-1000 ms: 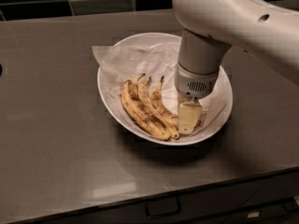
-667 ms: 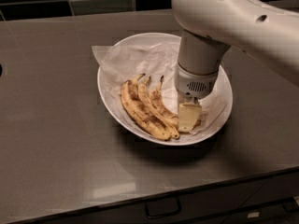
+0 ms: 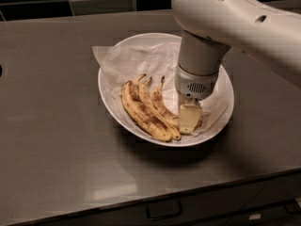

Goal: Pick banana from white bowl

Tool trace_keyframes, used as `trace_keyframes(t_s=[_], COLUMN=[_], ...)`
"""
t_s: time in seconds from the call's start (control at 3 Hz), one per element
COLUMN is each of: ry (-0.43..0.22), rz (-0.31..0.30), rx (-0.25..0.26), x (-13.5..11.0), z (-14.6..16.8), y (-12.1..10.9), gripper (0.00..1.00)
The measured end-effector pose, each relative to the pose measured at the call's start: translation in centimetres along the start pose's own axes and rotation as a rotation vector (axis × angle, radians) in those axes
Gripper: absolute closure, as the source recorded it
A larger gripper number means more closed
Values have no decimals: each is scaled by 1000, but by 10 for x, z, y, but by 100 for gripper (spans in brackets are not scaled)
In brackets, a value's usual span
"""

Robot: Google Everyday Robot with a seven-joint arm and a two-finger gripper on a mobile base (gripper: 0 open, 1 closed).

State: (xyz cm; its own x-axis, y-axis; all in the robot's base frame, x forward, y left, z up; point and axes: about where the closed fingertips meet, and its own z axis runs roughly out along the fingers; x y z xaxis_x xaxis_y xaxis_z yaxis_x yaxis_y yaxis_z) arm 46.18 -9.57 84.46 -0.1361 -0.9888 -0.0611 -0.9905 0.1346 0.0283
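The gripper (image 3: pixel 190 118) is down inside the white bowl (image 3: pixel 109 94), in the middle right of the picture. It sits right at the lower end of the banana (image 3: pixel 161 106). I cannot tell if the claw is wide, narrow or holding it. The banana is the short, bendy one. It lies on the crumpled paper (image 3: pixel 141 55), pressed against two longer bananas (image 3: pixel 141 112) on its left. To do this well, I think the claw should grab only the short one and lift straight up, slowly. The bowl's rim is close on the right and below, so sideways moves could bump it. Up above there is open room. The dark counter (image 3: pixel 56 149) spreads wide around the bowl.
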Motion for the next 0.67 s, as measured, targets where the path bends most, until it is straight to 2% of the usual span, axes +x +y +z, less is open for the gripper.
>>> trace_keyframes(t_s=[0.33, 0.67], ry=[0, 0], rz=[0, 0], rx=[0, 0], x=[0, 0], z=[0, 0], y=[0, 0], gripper=[68, 91])
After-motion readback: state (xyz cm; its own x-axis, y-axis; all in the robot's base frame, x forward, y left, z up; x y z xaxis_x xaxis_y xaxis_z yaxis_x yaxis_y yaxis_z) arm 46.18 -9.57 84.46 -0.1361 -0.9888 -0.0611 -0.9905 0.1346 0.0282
